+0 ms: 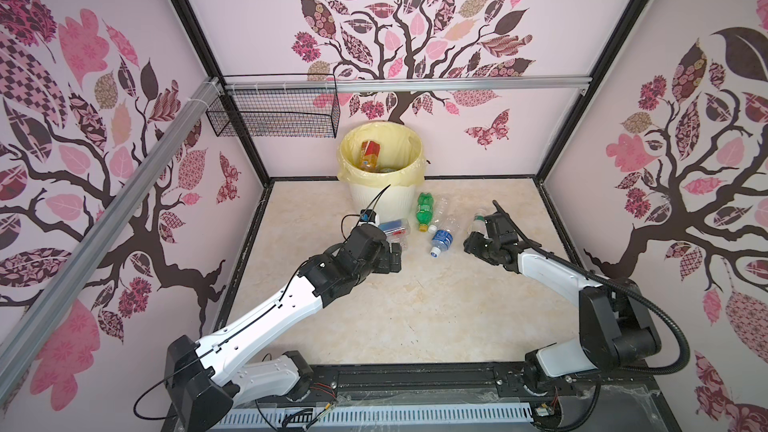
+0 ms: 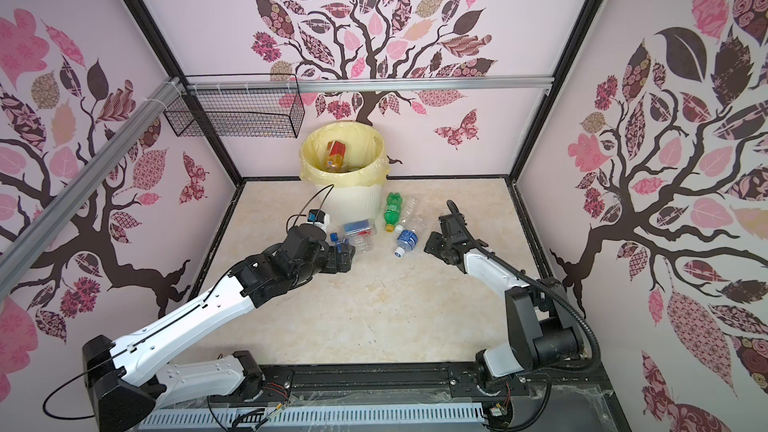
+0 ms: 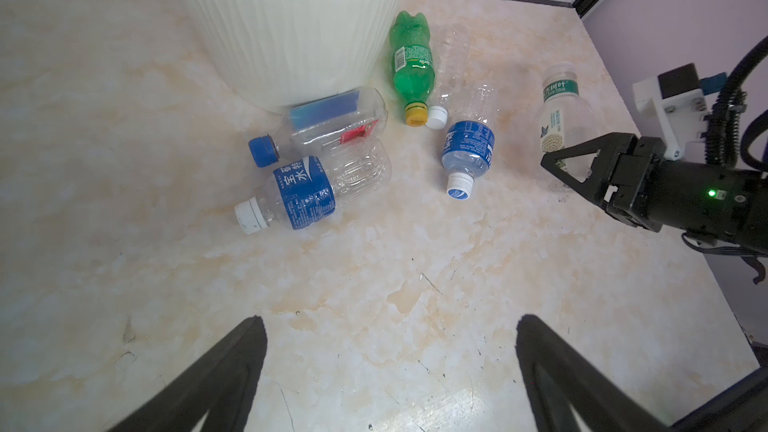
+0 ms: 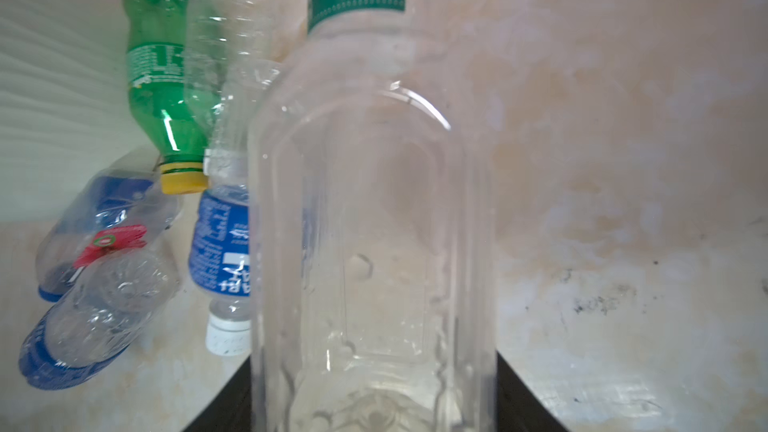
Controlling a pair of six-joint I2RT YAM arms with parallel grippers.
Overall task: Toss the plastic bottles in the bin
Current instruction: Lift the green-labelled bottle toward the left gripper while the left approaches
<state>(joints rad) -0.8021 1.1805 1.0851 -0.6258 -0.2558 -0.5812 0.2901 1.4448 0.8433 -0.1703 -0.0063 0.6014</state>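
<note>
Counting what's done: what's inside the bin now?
Inside the bin, lined with a pale yellow bag, an amber-red labelled bottle leans, with some clear plastic beside it. The near rim and bag hide anything deeper, so no full count.

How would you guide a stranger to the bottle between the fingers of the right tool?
Find the cream-white bin at the back wall, with bottles lying on the floor before it. Go right, apart from that cluster, to the right tool: the clear bottle sits between its fingers. Only it carries a white label topped by a green band.
</note>
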